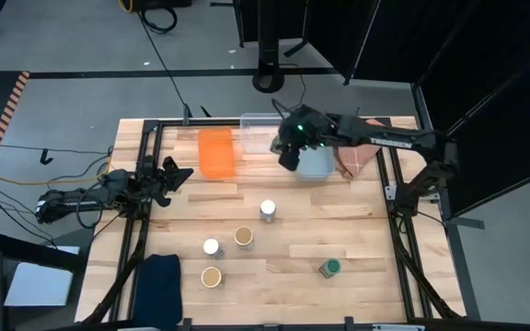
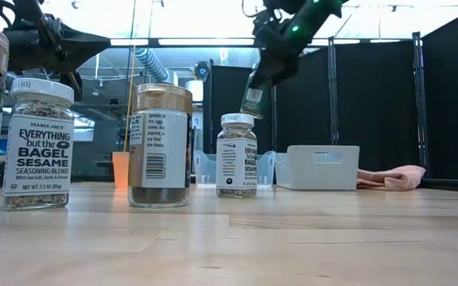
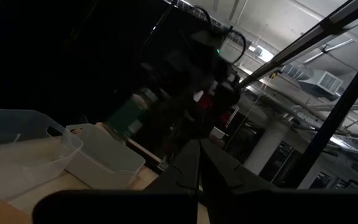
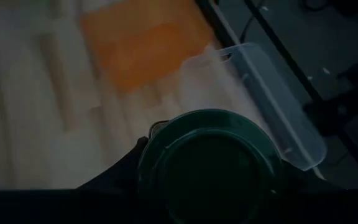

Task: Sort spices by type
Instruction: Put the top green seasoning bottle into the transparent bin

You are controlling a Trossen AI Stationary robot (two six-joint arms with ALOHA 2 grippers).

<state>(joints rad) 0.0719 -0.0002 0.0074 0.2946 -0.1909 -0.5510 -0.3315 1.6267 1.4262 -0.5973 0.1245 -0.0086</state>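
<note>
Right tool (image 1: 292, 152) is gripping a green-lidded jar (image 4: 211, 163) in the air above the clear bin (image 1: 258, 131) and pale-blue bin (image 1: 317, 165), likely to drop it by type. Left tool (image 1: 175, 175) is waiting clenched and empty at the table (image 1: 357, 239) edge. Five other jars are sitting mid-table, second green one (image 1: 329, 268) apart.

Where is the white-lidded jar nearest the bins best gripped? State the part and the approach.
Grip the white-lidded jar just below its lid, probably coming straight down from above. It is round and stands upright, apart from the tan-lidded jar, so fingers should fit on either side of it.
</note>
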